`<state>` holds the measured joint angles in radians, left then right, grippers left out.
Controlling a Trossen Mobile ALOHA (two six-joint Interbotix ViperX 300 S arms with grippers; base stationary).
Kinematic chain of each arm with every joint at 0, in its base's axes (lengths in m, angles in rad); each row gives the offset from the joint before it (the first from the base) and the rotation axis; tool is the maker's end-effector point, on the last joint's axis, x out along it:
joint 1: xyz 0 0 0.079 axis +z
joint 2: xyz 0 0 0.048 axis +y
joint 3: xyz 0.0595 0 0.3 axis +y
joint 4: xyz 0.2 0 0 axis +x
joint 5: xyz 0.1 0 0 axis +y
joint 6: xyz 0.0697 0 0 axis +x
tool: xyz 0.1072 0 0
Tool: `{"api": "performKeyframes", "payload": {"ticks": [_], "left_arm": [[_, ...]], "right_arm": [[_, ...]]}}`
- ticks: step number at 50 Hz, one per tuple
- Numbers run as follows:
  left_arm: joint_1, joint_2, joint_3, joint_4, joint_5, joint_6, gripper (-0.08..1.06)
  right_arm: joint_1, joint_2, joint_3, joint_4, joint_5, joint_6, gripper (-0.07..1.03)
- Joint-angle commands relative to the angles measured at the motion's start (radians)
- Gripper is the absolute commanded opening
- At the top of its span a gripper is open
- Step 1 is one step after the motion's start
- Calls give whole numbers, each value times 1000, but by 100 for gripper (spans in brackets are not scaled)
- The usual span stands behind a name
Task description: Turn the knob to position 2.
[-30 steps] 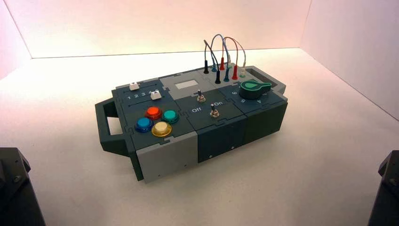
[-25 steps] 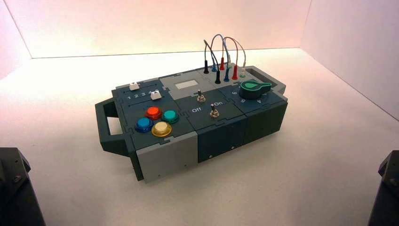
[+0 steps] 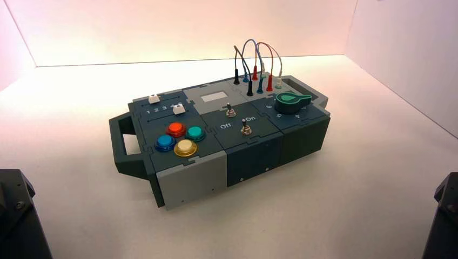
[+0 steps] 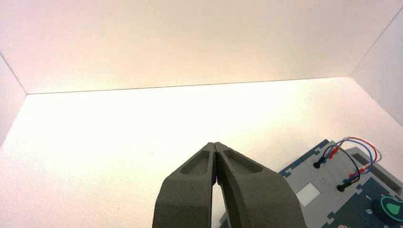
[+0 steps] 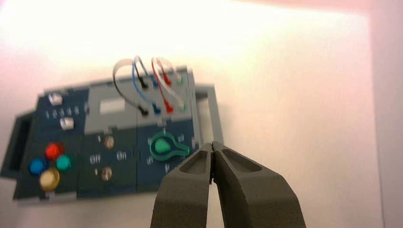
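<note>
High view, no visible change between the earlier pictures and now, no shift to be seen.

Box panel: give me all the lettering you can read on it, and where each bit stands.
"1 2 3 4 5": between the two white sliders.
"Off" and "On": beside the metal toggle switches.
"1" and "6": by the green knob.
"5" and "4": also around the knob.
Other marks around it: too blurred or hidden to read.

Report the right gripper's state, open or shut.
Shut: in the right wrist view, the right gripper's fingertips meet with nothing between them.
</note>
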<state>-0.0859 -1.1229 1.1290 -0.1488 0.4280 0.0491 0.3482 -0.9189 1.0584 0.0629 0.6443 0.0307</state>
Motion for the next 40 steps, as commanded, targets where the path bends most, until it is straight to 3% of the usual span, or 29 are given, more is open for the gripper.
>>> {"api": "performKeyframes", "payload": {"ticks": [1,16,30,40], "left_arm": [[5,18,-15,0,-11,2,-3],[-5,94,-32,-5,23,2,-3],[-66,150,-41,-5,54,2,-3],[-152,239,-55,-5,92,2,-3]], "right_arm": [[15,144,-55,21,44,-3,-2],[150,436,-124,44,114,-8,-2],[155,509,-163,58,149,-9,-2],[155,541,-158,60,163,-9,-2]]}}
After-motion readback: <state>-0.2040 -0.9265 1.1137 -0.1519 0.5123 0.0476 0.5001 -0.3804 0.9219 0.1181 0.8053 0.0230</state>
